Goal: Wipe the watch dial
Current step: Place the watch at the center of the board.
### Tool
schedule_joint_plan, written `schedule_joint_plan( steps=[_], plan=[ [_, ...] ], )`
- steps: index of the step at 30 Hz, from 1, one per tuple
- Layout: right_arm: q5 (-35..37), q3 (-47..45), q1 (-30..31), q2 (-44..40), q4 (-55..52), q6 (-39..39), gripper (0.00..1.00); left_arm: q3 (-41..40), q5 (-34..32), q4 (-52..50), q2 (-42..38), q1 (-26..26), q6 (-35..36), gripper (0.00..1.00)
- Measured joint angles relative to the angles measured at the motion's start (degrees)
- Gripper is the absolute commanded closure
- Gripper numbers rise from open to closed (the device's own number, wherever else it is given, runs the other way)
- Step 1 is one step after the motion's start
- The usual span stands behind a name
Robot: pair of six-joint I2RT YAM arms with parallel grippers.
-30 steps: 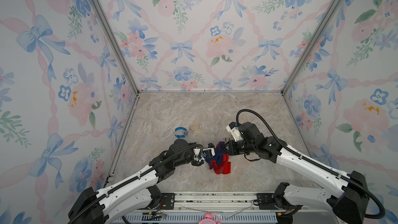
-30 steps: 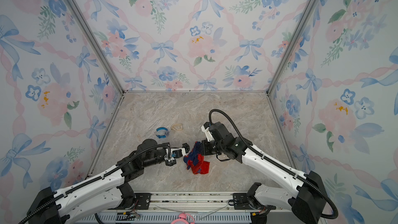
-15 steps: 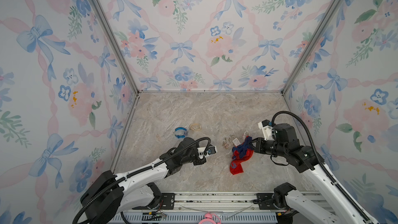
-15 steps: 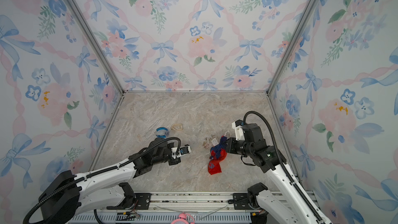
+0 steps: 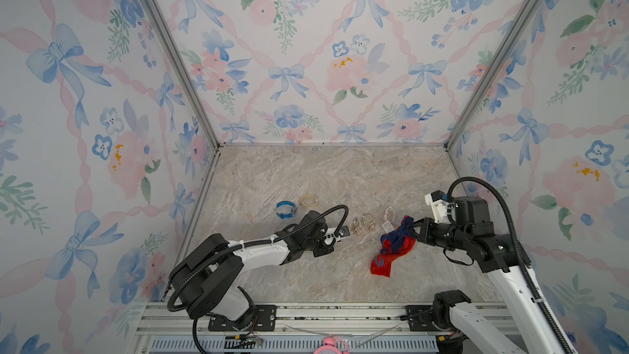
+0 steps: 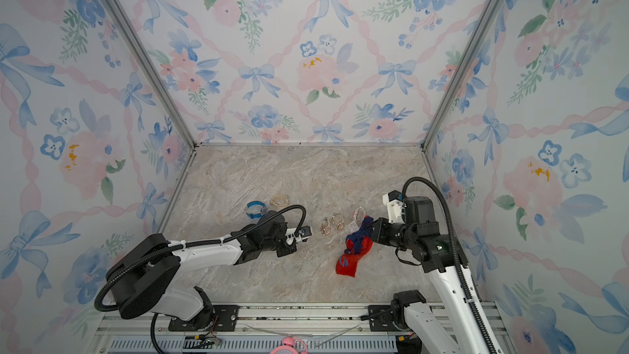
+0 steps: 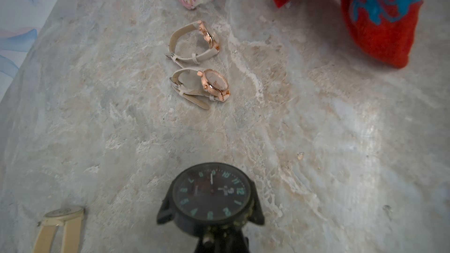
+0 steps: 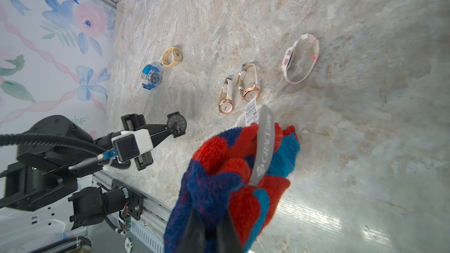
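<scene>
Watch [image 7: 211,195], black, dial facing up, pinched at one edge by left gripper [image 7: 220,238], jaws narrow on it. Strap hidden behind fingers; gripper mostly cut off by frame edge. Held low over table [image 5: 323,171], left of rose-gold watches [image 7: 214,86]; contact with table unclear. Dial too small to read in both top views. Red-and-blue cloth [image 8: 231,174] bunched in right gripper [image 5: 418,229], clamped tight, fingertips buried in folds. Clear gap between cloth and watch. Left wrist view cuts off beige watch [image 7: 60,225].
</scene>
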Motion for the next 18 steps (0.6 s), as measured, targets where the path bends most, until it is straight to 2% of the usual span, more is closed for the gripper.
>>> schedule_joint_plan(
  steps=[6, 11, 18],
  plan=[
    [-0.7, 0.5, -1.7, -1.6, -2.0, -1.0, 1.00, 8.5, 0.9, -2.3, 9.0, 0.0, 0.6, 0.94],
    [-1.0, 0.5, -2.2, -2.3, -3.1, -1.0, 1.00, 14.9, 1.6, -5.1, 13.8, 0.1, 1.1, 0.79],
    [-1.0, 0.5, -2.2, -2.6, -3.2, -0.9, 1.00, 16.3, 2.0, -7.3, 15.3, 0.1, 1.3, 0.70]
  ],
)
